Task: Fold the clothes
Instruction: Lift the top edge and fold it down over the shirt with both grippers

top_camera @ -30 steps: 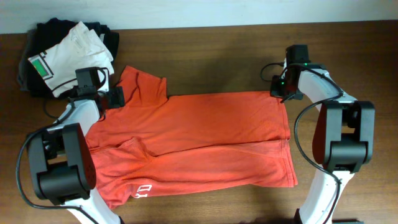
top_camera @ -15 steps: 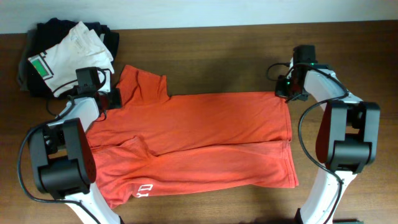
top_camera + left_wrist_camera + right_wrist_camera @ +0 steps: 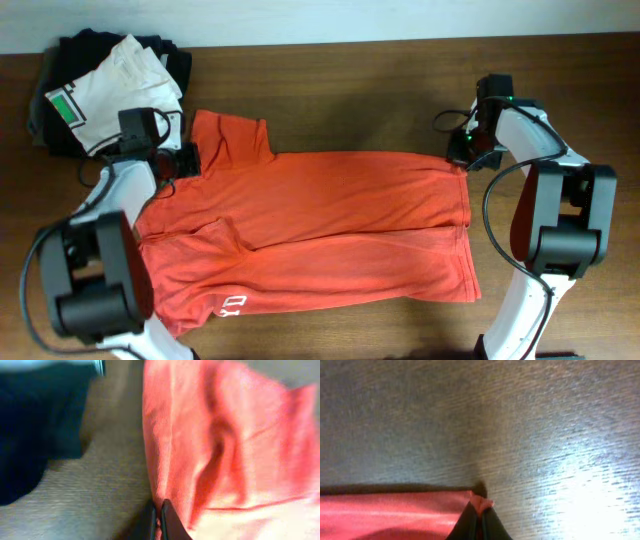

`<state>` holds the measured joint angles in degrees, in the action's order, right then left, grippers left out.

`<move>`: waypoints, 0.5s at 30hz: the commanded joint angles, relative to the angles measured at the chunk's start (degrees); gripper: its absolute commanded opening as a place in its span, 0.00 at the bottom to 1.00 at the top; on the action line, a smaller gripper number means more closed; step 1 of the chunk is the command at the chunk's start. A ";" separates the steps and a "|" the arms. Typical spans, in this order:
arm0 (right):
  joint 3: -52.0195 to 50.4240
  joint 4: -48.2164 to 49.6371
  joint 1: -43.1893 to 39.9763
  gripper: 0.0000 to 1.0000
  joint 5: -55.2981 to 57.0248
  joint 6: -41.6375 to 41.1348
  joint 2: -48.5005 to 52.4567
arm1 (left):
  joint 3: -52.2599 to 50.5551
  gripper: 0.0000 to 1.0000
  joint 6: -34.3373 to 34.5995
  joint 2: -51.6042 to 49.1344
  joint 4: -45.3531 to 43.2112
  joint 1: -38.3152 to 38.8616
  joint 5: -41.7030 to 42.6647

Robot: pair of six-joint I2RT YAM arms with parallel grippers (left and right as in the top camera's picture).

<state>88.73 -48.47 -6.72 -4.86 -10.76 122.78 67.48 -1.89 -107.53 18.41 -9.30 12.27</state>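
lying spread across the brown table [image 3: 350, 90], one red-orange short-sleeved t-shirt [image 3: 310, 230] was creased through its middle, with white lettering [image 3: 232, 305] showing near its lower left edge. the left fingers [image 3: 169, 525] were clamped on the fabric edge by the sleeve; the right fingers [image 3: 465, 527] pinched the shirt's far right corner. one white garment [image 3: 110, 85] with a green patch sat on a black pile [image 3: 60, 55] at the table's far left.

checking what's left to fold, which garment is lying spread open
The red-orange T-shirt, spread across the table's middle; the white garment and black garments sit piled at the far-left corner.
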 commanded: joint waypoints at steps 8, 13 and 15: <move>1.73 -7.74 -1.38 0.04 -0.94 -0.70 -12.11 | -0.13 0.01 1.68 16.39 11.56 -0.37 -0.35; 1.73 -10.71 -3.26 0.04 -0.59 -0.68 -13.68 | -0.13 0.01 8.48 25.14 21.05 -3.21 -1.55; 1.70 -11.91 -4.15 0.04 -0.76 -0.70 -13.68 | -0.13 0.01 8.52 28.79 24.50 -4.17 -2.10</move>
<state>89.65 -59.00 -8.95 -5.69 -10.76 110.19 67.33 3.07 -86.21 39.40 -11.44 11.44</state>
